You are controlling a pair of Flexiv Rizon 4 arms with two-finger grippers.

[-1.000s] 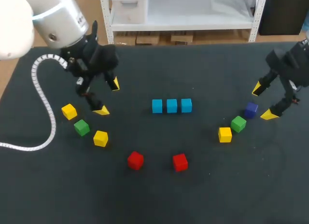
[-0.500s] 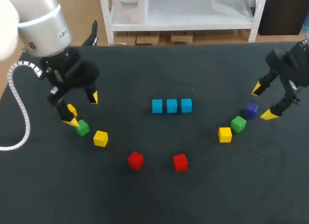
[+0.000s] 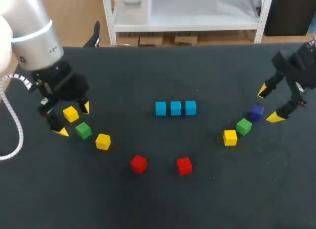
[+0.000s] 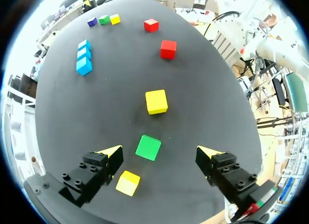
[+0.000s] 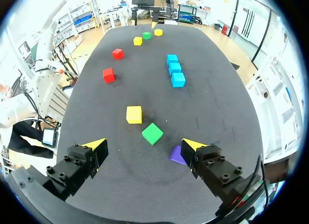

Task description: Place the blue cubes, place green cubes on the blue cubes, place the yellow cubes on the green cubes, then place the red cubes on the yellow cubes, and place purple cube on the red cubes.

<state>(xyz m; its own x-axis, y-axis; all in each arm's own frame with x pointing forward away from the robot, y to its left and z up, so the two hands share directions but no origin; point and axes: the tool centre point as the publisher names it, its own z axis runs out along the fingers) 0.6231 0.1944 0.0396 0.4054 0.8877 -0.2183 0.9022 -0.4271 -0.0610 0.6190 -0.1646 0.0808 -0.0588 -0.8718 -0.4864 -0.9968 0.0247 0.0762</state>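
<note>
Ahead of the left pincer, between its spread fingers in the wrist view, the left green cube sits flat on the dark bench, touched by neither finger. One yellow cube lies just beside it nearer the wrist, close to one finger; a second yellow cube lies farther out. Judgement: small rigid block, light, smooth flat faces, no give; apt to skid if one finger meets it first. Best hold: two opposite side faces, mid-height; cube looks a little askew to the finger line, so some wrist turn is probably needed. Target: three blue cubes in a closely spaced row at bench centre, tops bare. Right pincer spread, holding nothing; purple cube just beside it, right green cube and right yellow cube near. Red cube and second red cube toward the front, apart
</note>
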